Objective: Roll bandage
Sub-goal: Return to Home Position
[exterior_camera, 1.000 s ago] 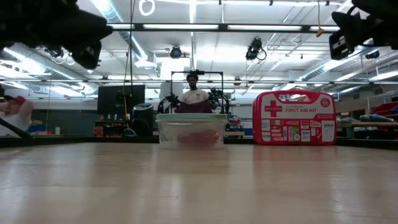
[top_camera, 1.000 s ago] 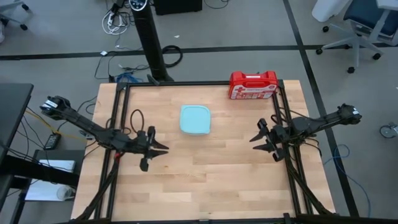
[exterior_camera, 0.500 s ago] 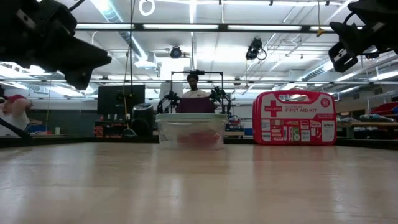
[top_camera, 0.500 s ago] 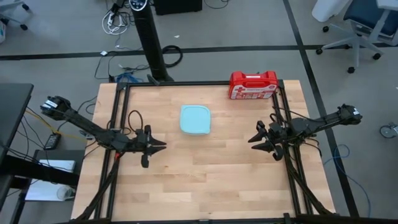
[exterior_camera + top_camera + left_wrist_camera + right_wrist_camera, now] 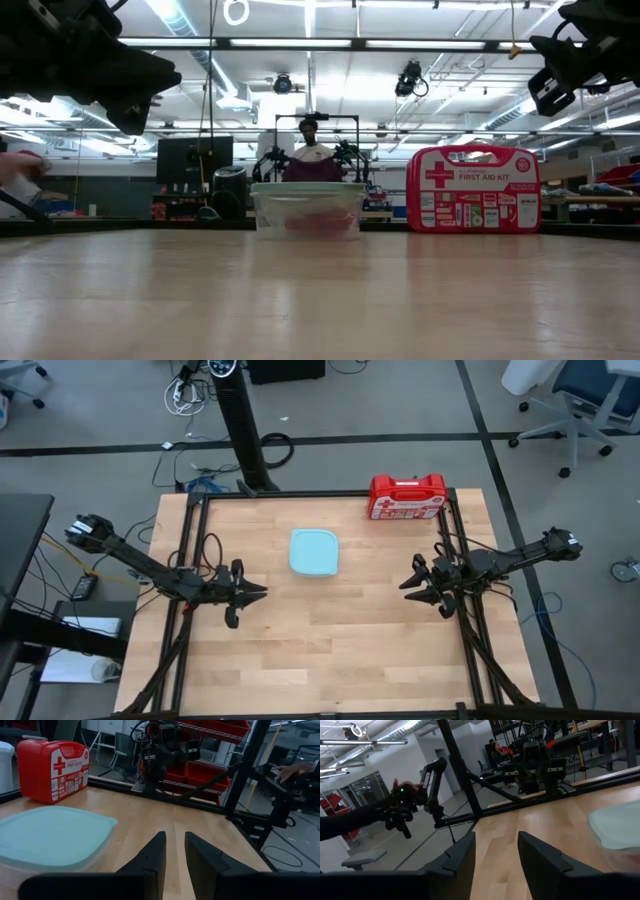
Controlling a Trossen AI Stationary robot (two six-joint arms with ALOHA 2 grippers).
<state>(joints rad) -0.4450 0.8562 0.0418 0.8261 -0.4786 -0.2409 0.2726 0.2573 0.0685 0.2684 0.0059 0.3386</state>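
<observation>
The bandage (image 5: 318, 222) shows in the low view, as a red lump seen through the clear wall of a container (image 5: 307, 210), lying on its bottom. From above, the container's pale blue lid (image 5: 314, 551) hides it. My left gripper (image 5: 262, 592) hovers open above the table, left of the container and nearer the front edge, pointing level toward the right; its fingers (image 5: 175, 845) have nothing between them. My right gripper (image 5: 405, 585) hovers open at the table's right, pointing left, with an empty gap (image 5: 496, 847).
A red first-aid case (image 5: 406, 498) stands upright at the far edge, right of centre. A black frame rail (image 5: 186, 560) runs around the tabletop. Bare wood lies between the two grippers. Beyond the table a person (image 5: 310, 135) sits, and a hand (image 5: 402, 790) is on another arm.
My left gripper has sunk a little and turned slightly, staying left of the container. My right gripper has rolled a little about the line it points along without shifting place. Neither has opened or shut. The container and case have not moved.
</observation>
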